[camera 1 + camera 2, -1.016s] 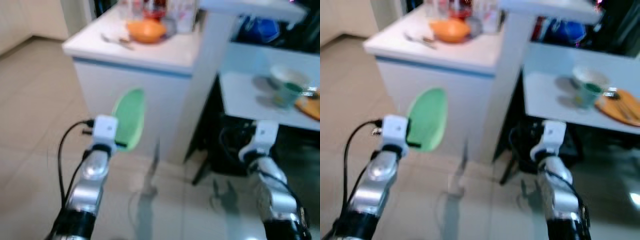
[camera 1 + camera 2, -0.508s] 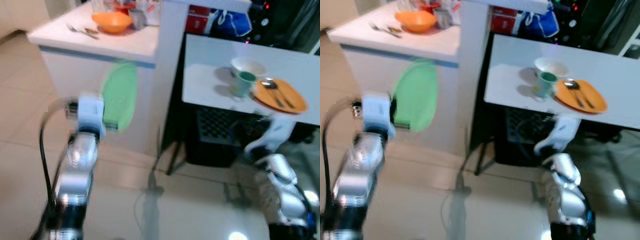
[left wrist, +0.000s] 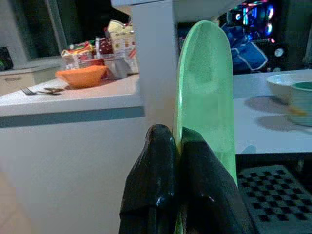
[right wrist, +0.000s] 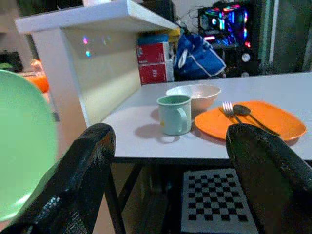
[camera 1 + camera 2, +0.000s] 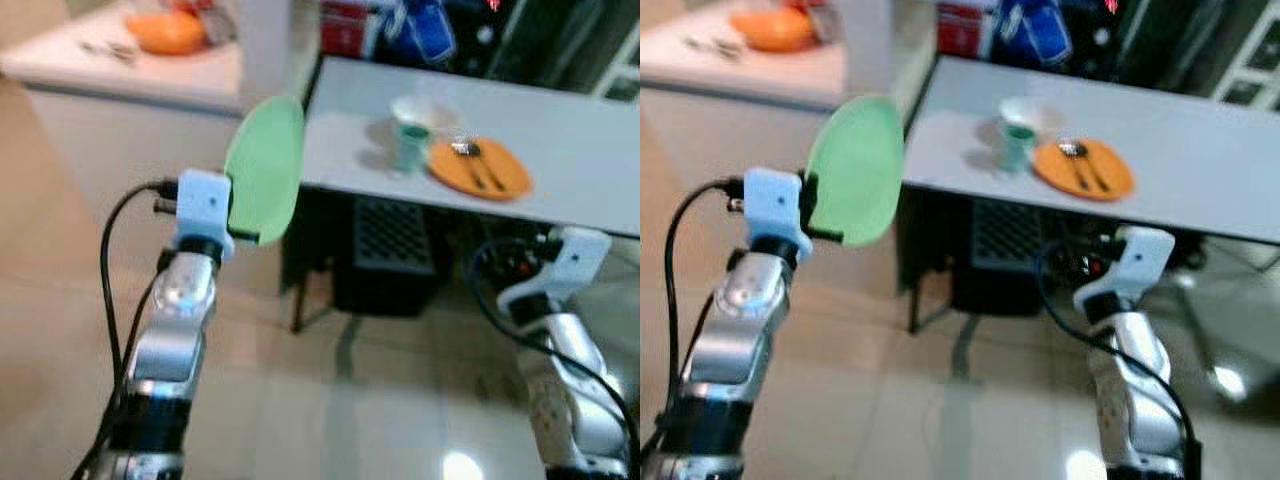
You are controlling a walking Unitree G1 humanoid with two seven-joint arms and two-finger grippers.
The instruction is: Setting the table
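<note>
Left gripper [image 3: 176, 141]: I see its 2 fingers [image 3: 153, 165] clenched on the lower rim of the green plate [image 5: 266, 167], which I hold upright, edge-on in the wrist view, raised on the left.
Green plate position: in the air, near the left front corner of the grey bench [image 5: 560, 125], apart from its edge.
Right gripper [image 4: 170, 161]: I see its 2 fingers [image 4: 83, 175] spread wide with nothing between them, low on the right, in front of the bench's near edge.
Grey bench: an orange plate [image 5: 480, 168] carrying a fork [image 4: 229, 110] and a spoon [image 4: 248, 113], a green mug [image 5: 409, 146] just left of it, a white bowl [image 4: 193, 93] behind the mug. All sit toward the near left part; the near strip along the edge is bare.
White bench [image 5: 130, 70]: far left, with an orange bowl [image 5: 165, 33] and cutlery on top.
Under the grey bench: a black crate [image 5: 385, 255] with a grid top.
Floor [image 5: 330, 400]: glossy tile, open between the 2 arms.
</note>
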